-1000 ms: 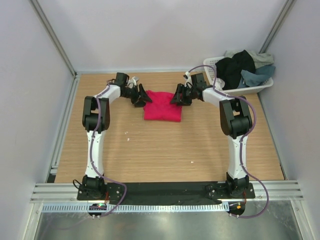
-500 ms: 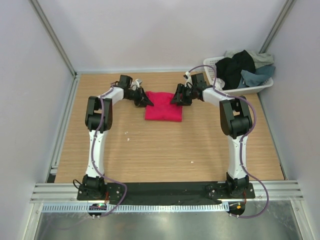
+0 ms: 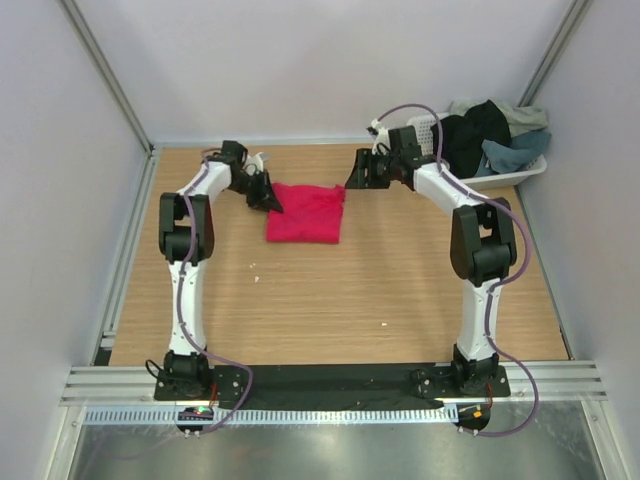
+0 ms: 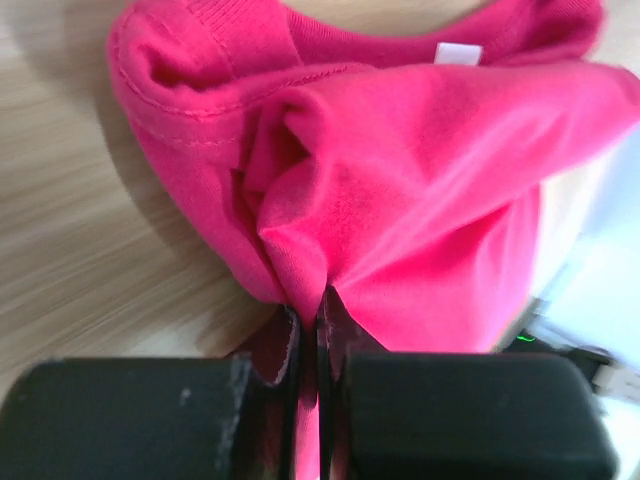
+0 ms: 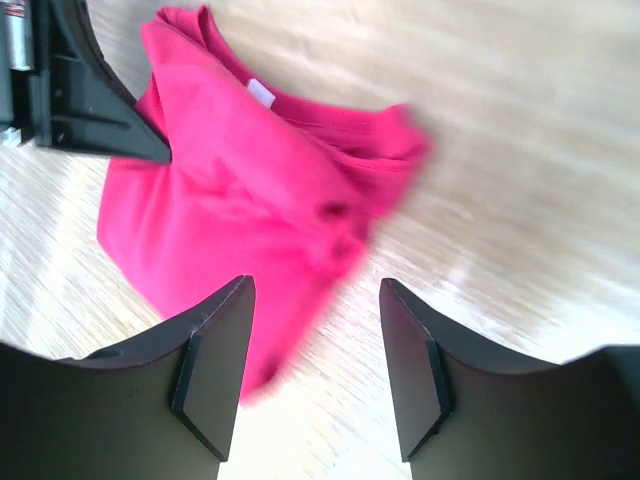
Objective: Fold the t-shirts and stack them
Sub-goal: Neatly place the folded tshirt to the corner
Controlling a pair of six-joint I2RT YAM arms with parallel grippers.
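The left hand [image 3: 271, 198] was clamped tight on the left edge of the crimson-pink t-shirt [image 3: 306, 212], which lay folded in a rough rectangle on the table [image 3: 340, 290]. The right hand [image 3: 358, 172], fingers partly open and empty, hung just off the shirt's far right corner, near the white basket [image 3: 522, 172] of other t-shirts [image 3: 475, 135].
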